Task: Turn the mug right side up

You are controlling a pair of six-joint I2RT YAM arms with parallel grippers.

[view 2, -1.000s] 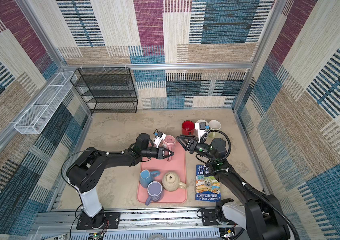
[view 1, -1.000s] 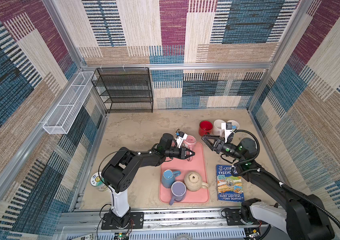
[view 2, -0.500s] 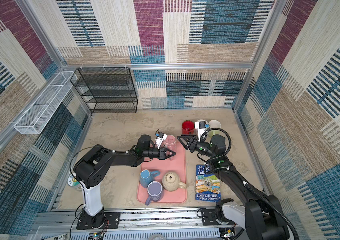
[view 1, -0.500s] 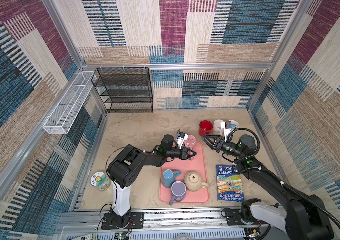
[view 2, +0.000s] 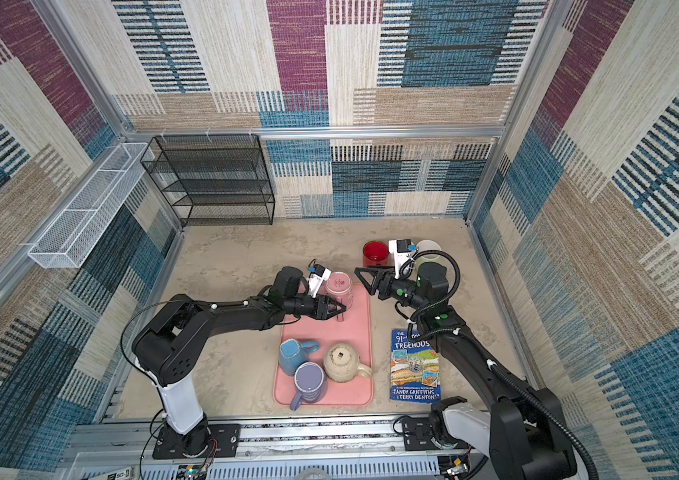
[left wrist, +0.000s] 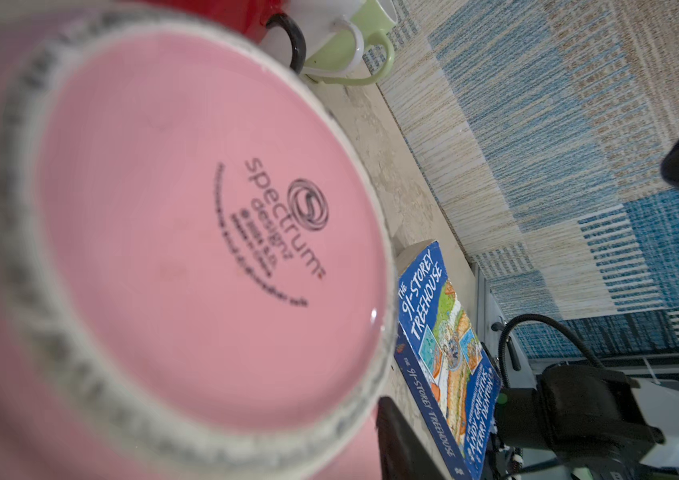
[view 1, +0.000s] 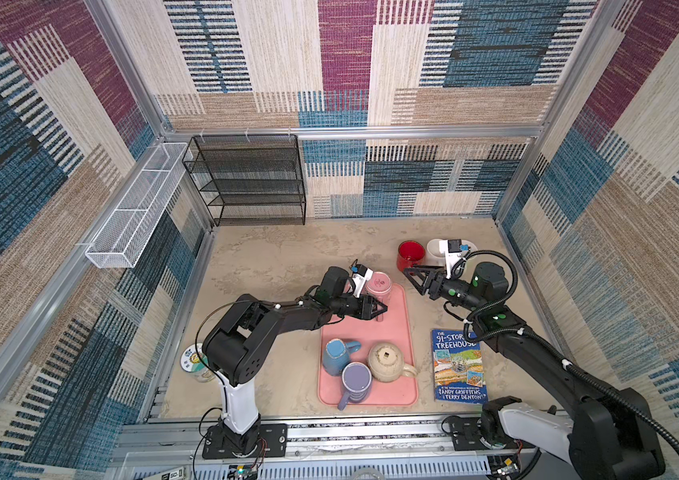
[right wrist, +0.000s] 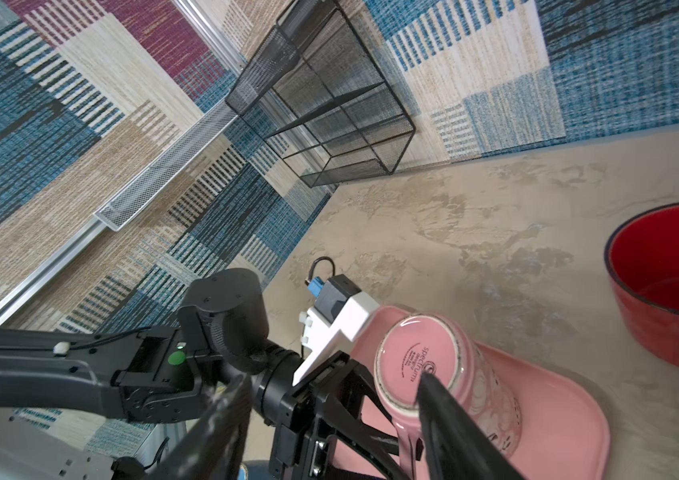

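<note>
Left hand (view 1: 381, 309) is partly open by the handle of the pink mug (view 1: 378, 283); I cannot tell if it touches. That mug sits upside down at the 12 o'clock end of the pink tray (view 1: 396, 332). Its base (left wrist: 204, 232) says "spectrum designz"; the small words below are too blurry. Right hand (view 1: 412, 282), partly open and empty, is near the mug at 3 o'clock. At 3 o'clock of the tray lies a book (view 1: 459, 370), "The 91-Storey Treehouse" by Andy Griffiths and Terry Denton; the right arm (view 1: 537, 345) covers part of its title.
</note>
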